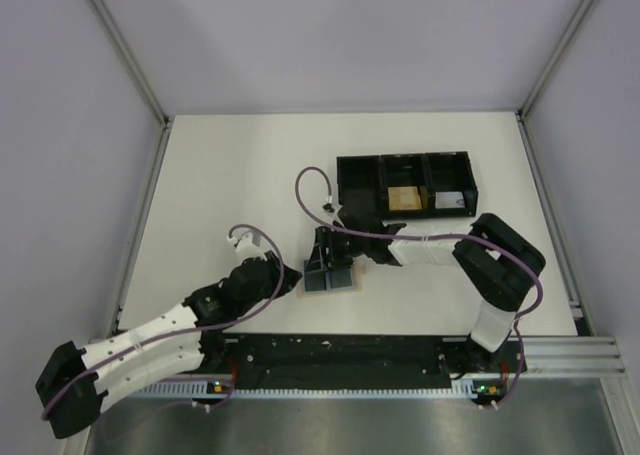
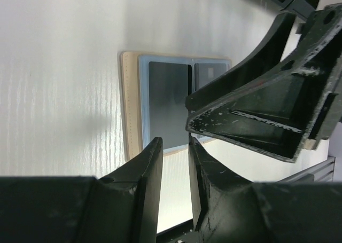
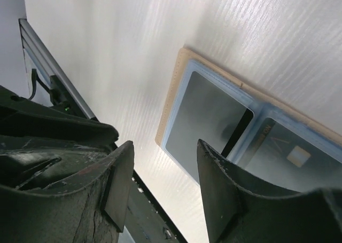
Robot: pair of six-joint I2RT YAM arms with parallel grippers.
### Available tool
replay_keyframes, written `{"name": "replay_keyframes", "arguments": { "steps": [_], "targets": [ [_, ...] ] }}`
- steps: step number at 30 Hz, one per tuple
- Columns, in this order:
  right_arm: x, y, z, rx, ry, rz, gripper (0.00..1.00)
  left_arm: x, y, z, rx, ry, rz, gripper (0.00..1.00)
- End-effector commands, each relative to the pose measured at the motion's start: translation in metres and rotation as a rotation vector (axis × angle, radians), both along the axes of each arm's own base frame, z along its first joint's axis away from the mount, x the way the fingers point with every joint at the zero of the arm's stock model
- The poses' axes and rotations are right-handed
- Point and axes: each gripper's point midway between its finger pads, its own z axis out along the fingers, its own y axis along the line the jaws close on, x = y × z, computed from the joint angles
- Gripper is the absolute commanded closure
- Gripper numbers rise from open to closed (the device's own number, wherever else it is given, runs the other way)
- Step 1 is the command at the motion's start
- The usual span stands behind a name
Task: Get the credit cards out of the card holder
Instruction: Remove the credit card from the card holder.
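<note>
- the card holder lies open and flat on the white table, just below the centre of the top view, with its blue-grey panels facing up inside a tan border.
- one credit card, dark with a black stripe, sits in the panel at the centre of the right wrist view.
- a second credit card, with a pale chip square, sits in the panel at the lower right of that view.
- the left gripper is at the holder's left edge in the top view. its fingers reach the holder's lower edge in the left wrist view, and the jaws are narrowly apart with nothing seen between them.
- the right gripper hangs over the holder's upper edge in the top view. its fingers stand well apart with nothing held, and the holder shows through the gap.
- in the left wrist view the right gripper fills the right half and hides part of the holder's right panel.
- the black tray stands to the upper right of the holder, apart from it. an orange-tan block lies in its middle compartment.
</note>
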Motion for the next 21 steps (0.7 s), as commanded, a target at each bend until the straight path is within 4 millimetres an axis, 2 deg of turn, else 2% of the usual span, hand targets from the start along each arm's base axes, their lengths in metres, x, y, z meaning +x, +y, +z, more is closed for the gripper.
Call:
{"name": "replay_keyframes", "arguments": {
  "steps": [1,6,15,21],
  "targets": [
    [0.018,-0.011,0.029,0.033,-0.089,-0.066,0.51,0.011,-0.016,0.013,-0.024,-0.063,-0.034,0.7],
    [0.015,-0.022,0.018,0.057,-0.047,-0.088,0.53,0.023,-0.032,0.008,0.003,-0.05,-0.052,0.74],
    [0.021,-0.032,-0.002,0.045,-0.032,-0.136,0.58,0.043,-0.03,-0.02,0.102,0.019,-0.022,0.8],
    [0.02,-0.03,-0.012,0.051,-0.016,-0.129,0.61,0.038,-0.024,-0.044,0.124,0.078,-0.014,0.84]
  ]
}}
